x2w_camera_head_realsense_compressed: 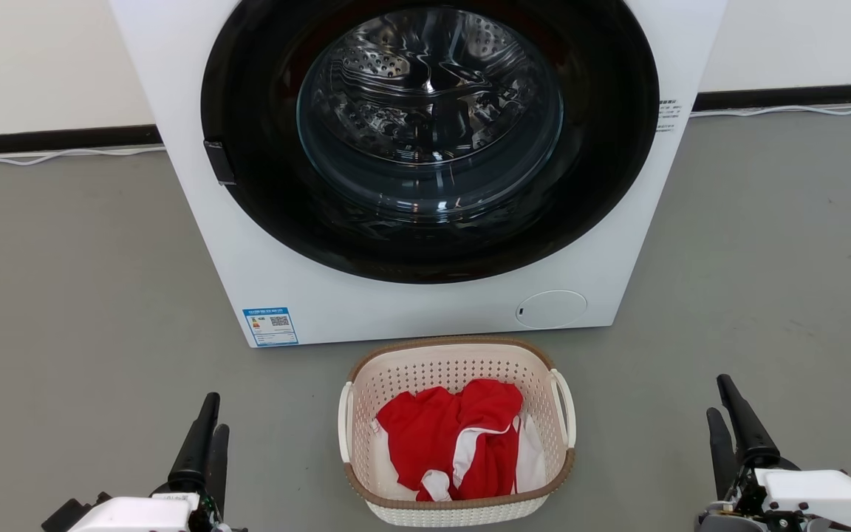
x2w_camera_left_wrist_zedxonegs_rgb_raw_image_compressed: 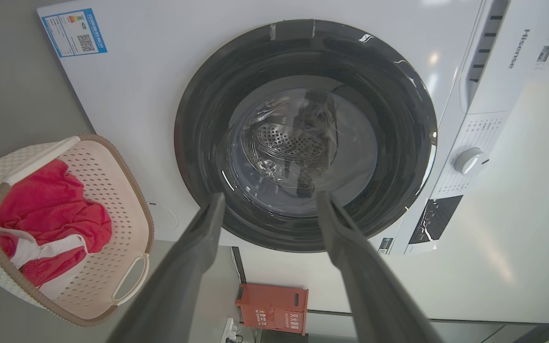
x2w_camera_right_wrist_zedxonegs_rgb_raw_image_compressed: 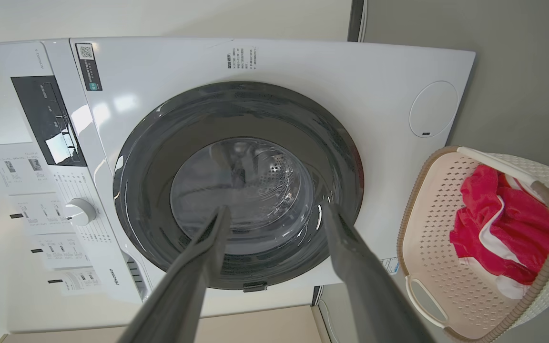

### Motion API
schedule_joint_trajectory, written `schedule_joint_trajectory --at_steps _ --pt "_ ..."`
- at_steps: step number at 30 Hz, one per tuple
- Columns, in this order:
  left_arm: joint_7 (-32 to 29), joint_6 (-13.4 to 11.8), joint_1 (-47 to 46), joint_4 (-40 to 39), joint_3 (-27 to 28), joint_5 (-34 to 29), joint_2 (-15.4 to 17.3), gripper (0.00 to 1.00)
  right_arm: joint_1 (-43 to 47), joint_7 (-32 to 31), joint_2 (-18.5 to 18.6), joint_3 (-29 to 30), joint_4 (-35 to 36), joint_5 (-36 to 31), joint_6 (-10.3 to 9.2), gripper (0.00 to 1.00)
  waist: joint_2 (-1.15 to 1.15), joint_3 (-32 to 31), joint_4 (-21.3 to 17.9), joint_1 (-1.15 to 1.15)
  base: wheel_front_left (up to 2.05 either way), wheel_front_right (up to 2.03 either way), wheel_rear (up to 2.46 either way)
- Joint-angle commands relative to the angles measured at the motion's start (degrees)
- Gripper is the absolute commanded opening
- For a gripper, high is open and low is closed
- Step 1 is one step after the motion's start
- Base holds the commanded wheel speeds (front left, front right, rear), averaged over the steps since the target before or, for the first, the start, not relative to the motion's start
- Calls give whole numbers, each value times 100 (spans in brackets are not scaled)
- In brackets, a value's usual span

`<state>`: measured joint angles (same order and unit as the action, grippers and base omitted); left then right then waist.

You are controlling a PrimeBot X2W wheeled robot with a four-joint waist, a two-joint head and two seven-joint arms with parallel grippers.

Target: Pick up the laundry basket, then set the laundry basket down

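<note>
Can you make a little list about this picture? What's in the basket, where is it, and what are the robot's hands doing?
basket: laundry basket on the grey floor, in front of the washing machine
inside it: red and white clothes
left gripper: open, off to the side of the basket, not touching
right gripper: open, off to the other side, not touching
</note>
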<state>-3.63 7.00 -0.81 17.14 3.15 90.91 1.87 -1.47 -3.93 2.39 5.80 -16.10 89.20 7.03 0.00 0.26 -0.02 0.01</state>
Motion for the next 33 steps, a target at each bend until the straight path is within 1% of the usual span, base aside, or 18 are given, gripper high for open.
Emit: schedule_joint_trajectory --at_steps 1,14,33 --pt "60 12 -198 -151 -9 -163 45 100 -178 90 84 -28 191 -166 9 100 0 0 -3 -1 0 0 0" --pt "261 4 -226 -121 -7 -812 52 100 -208 292 130 -114 219 -1091 14 100 0 4 -23 -1 0 0 0" --pt "581 -116 -272 -212 -12 -2510 61 100 -323 611 261 -327 264 -3129 20 100 0 18 -54 -1 0 0 0"
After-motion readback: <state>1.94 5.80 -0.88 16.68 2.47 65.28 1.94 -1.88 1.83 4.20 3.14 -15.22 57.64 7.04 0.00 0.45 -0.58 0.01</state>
